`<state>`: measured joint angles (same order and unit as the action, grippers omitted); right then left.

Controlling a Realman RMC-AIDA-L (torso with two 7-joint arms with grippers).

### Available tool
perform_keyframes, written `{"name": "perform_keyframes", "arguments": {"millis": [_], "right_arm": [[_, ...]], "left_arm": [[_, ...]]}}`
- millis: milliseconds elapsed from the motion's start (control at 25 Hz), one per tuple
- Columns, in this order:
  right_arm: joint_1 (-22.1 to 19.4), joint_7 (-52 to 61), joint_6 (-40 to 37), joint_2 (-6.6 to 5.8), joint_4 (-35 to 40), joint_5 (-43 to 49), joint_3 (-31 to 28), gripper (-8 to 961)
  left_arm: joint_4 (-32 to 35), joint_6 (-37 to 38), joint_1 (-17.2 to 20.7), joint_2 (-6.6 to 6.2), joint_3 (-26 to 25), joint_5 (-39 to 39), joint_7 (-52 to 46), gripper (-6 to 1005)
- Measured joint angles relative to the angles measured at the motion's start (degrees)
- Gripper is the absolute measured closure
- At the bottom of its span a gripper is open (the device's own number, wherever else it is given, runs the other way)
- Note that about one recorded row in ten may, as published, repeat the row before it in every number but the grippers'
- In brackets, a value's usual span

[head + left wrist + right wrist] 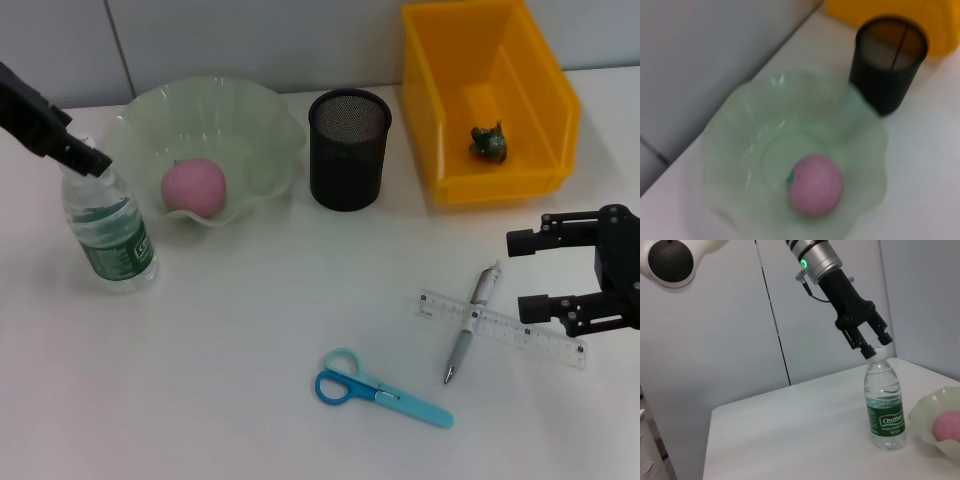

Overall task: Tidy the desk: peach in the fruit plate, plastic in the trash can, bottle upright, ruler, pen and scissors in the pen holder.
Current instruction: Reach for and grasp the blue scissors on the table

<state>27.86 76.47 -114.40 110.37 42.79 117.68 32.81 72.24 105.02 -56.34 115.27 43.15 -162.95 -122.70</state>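
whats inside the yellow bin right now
A small crumpled green piece of plastic lies on the floor of the yellow bin, toward its front. Nothing else shows; the strip just behind the front wall is hidden.

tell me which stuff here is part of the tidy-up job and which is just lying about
Part of the job:
pink peach in the pale green wavy fruit plate
green-labelled clear plastic bottle, upright
black mesh pen holder
clear ruler
silver pen
blue-handled scissors
yellow bin with green crumpled plastic

Just lying about:
nothing visible
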Motion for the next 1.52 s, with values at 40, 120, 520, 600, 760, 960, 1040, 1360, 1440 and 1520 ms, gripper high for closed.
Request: {"name": "perform_keyframes", "arguments": {"millis": [40,120,520,600,760,960,1040,1360,1440,1520], "right_arm": [[-0.01,0.0,-0.04,-0.02,0.01,0.0,-0.02,208],[-0.13,0.0,-0.06,-0.03,0.01,0.0,-0.07,208],[-0.58,1.02,-0.64,-0.2,0.01,0.07,-3.41,209],[-0.62,1.52,-0.71,-0.31,0.01,0.14,-4.09,209],[-0.72,2.93,-0.79,-0.45,0.0,0.15,-4.76,209],[-0.49,5.89,-1.09,-0.57,0.03,0.15,-5.01,209],[-0.45,6.91,-1.6,-0.66,0.24,0.15,-5.02,209],[-0.96,11.82,-1.98,-0.61,1.29,0.07,-5.36,208],[-0.85,12.72,-1.65,-0.55,1.1,0.1,-5.34,208],[-0.55,13.46,-1.5,-0.53,0.95,0.26,-5.09,209]], "left_arm": [[0.05,0.55,0.05,-0.28,-1.13,1.46,0.14,261],[0.17,1.73,0.25,-0.93,-3.36,4.5,0.38,262],[-3.53,3.11,11.43,-5.94,-11.24,42.69,2.04,263],[-5.2,3.09,13.39,-6.02,-11.12,47.35,3.14,263],[-7.31,3.38,19.37,-1.34,-10.69,55.58,11.12,264],[-9.09,2.2,23.46,3.16,-6.06,56.11,21.06,265],[-11.88,1.75,24.23,3.16,-4.82,56.99,23.99,265],[-25.61,0.61,27.39,2.88,-4.08,57.46,41.36,266],[-27.41,0.53,28.15,2.83,-3.87,57.11,43.72,267],[-28.83,0.32,28.77,2.8,-3.24,56.97,45.42,267]]}}
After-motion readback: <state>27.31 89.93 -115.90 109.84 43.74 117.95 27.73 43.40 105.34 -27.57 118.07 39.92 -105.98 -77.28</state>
